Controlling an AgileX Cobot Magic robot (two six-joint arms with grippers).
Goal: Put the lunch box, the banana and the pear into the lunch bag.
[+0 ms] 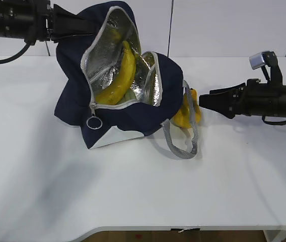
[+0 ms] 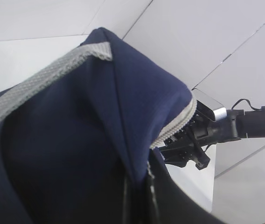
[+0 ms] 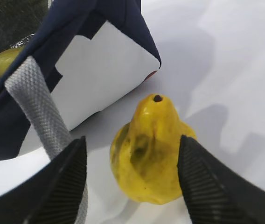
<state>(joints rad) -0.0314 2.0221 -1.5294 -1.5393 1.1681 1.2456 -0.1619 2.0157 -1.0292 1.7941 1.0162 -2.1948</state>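
Observation:
The navy lunch bag (image 1: 77, 101) lies tilted on the white table, its mouth open and its foil lining showing. The banana (image 1: 120, 75) stands inside it. Of the lunch box only a pale green sliver (image 1: 129, 95) shows under the banana. My left gripper (image 1: 90, 24) is shut on the bag's top fabric (image 2: 137, 196) and holds it up. The yellow pear (image 1: 189, 112) sits on the table at the bag's right side. My right gripper (image 3: 131, 140) is open, with the pear (image 3: 153, 149) just ahead of its fingertips, nearer the right one.
The bag's grey webbing handle (image 1: 181, 146) loops on the table in front of the pear and lies by my right gripper's left finger (image 3: 39, 102). The zipper ring pull (image 1: 94, 122) hangs at the bag's front. The table's front edge (image 1: 183, 229) is near.

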